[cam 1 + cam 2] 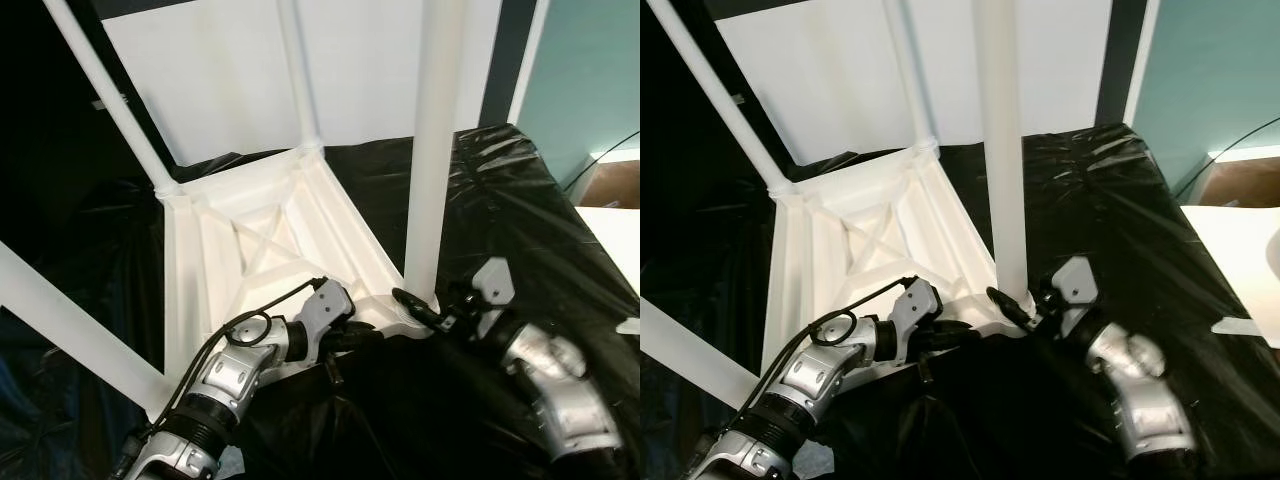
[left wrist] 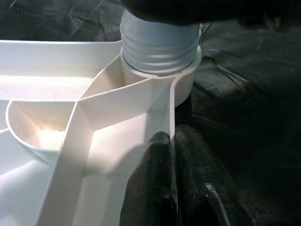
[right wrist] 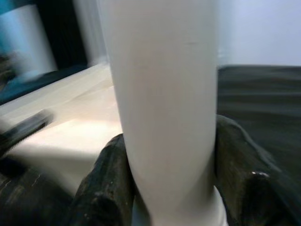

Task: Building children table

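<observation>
Your landmark is the white table top point(image 1: 255, 240), lying upside down on black plastic sheeting point(image 1: 500, 200), ribbed underside facing up.

Near corner of the top, on the R side: a white leg point(image 1: 432, 150) stands upright in its round socket point(image 2: 186, 80). In the left wrist view you can see the leg's threaded end point(image 2: 157, 42) sitting in that socket w/ several thread rings showing above the collar.

Right gripper point(image 1: 418, 308) is at the base of this leg, just above the top's corner. Its two black fingers point(image 3: 110, 183) are clamped on the leg, one each side, touching it.

Left gripper point(image 1: 365, 335) is at the top's near edge, just beside the same corner socket. Its fingers point(image 2: 153, 188) pinch the thin rim wall of the top, one pad inside the rim, the other outside over the sheeting; the jaws are drawn together on that wall.

Other legs: one point(image 1: 105, 95) rises from the top's far L corner, slanting away; another point(image 1: 298, 70) rises from the far R corner. A further white leg point(image 1: 70, 330) crosses near the top's L side, low; can't tell what it attaches to.

Behind the top's far edge stands a white panel point(image 1: 220, 70). Beyond the sheeting, R of the top, there's a teal wall point(image 1: 585, 70).
</observation>
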You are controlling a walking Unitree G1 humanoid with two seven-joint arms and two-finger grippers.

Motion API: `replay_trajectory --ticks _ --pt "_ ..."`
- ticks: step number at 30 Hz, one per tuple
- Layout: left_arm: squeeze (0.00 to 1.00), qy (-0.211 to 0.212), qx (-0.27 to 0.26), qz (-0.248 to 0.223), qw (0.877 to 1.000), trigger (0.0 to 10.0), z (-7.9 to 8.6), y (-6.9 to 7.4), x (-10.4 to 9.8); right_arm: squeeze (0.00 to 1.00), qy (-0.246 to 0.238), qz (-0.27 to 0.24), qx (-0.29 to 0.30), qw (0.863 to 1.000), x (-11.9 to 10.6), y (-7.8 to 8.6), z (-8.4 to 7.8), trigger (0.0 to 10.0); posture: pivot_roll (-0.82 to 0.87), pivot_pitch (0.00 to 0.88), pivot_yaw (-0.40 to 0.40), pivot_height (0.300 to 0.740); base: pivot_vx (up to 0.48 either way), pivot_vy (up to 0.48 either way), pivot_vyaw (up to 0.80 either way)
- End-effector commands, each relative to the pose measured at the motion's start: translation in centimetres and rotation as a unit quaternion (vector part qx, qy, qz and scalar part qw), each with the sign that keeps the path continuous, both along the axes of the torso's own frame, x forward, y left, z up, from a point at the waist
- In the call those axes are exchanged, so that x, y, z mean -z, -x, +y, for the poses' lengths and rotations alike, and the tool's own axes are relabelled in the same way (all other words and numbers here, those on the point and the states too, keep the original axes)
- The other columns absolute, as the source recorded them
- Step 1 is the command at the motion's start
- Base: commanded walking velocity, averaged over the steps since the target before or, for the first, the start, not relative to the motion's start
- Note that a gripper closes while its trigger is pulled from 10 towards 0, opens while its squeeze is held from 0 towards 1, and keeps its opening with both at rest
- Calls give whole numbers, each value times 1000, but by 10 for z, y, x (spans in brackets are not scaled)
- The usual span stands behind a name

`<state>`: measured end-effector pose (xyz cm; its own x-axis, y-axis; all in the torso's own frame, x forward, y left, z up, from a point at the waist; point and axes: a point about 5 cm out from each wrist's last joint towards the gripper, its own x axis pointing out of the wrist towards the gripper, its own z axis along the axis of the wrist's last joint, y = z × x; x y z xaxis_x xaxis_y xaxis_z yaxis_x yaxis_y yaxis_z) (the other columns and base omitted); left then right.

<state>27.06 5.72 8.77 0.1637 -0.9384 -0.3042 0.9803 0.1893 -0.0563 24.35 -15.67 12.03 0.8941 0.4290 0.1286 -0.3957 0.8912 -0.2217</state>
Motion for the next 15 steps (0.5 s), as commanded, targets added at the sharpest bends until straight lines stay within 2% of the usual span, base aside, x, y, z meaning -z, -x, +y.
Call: replay_trajectory --ticks 1,4,6,8,10,12,13,14,15 --pt "0 -10 18 81 997 10000 7 22 31 0 10 -14 113 993 0 9 -23 0 -56 0 88 740 0 0 0" --pt "0 -10 18 81 996 10000 7 22 31 0 0 -14 121 993 -1 10 -22 0 -56 0 88 740 0 0 0" --pt "0 -10 18 87 996 10000 8 24 32 0 -12 -33 172 984 -7 10 -30 0 -67 0 96 740 0 0 0" --pt "0 -10 18 87 996 10000 8 24 32 0 -12 -33 172 984 -7 10 -30 0 -67 0 96 740 0 0 0" --pt "0 -11 20 86 996 10000 8 23 33 0 -8 -39 219 975 -8 9 -35 0 -71 0 95 740 0 0 0" --pt "0 -11 20 86 996 10000 8 23 33 0 -8 -39 219 975 -8 9 -35 0 -71 0 95 740 0 0 0" --pt "0 -11 20 84 996 10000 7 21 32 0 -4 -31 229 973 -5 9 -33 4784 -71 0 95 740 0 0 0" --pt "0 -11 20 84 996 10000 7 21 32 0 -4 -31 229 973 -5 9 -33 4784 -71 0 95 740 0 0 0" --pt "0 -11 21 82 996 10000 6 20 31 0 -5 -21 222 975 -2 7 -29 10000 -81 0 99 740 0 0 0"
